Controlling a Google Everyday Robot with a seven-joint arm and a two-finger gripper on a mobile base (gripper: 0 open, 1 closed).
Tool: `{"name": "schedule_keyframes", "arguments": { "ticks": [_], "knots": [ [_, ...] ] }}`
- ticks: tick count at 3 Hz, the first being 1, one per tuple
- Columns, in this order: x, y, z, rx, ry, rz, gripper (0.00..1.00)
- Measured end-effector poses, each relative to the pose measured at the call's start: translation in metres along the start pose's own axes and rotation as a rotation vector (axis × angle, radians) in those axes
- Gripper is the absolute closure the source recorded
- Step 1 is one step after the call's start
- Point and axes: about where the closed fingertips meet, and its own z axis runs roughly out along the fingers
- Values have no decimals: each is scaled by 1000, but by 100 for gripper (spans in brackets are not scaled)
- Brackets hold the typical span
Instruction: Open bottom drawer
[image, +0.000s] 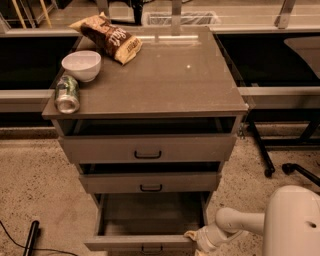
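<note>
Though it is partly hidden, the tool (193, 238) touches the bottom drawer (131, 243).

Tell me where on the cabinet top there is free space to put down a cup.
The cabinet top is bare from the chip bag rightward to the right edge and to the front edge. The left side is crowded: chip bag, white bowl and can. The open bottom drawer looks bare inside, but the hand sits at its front right corner.
</note>
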Motion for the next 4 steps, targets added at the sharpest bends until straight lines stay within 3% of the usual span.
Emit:
{"name": "schedule_keyframes", "arguments": {
  "ticks": [1,2,4],
  "knots": [
    [0,0,0,0,0,0,61],
    [0,0,0,0,0,0,61],
    [0,0,0,0,0,0,16]
  ]
}}
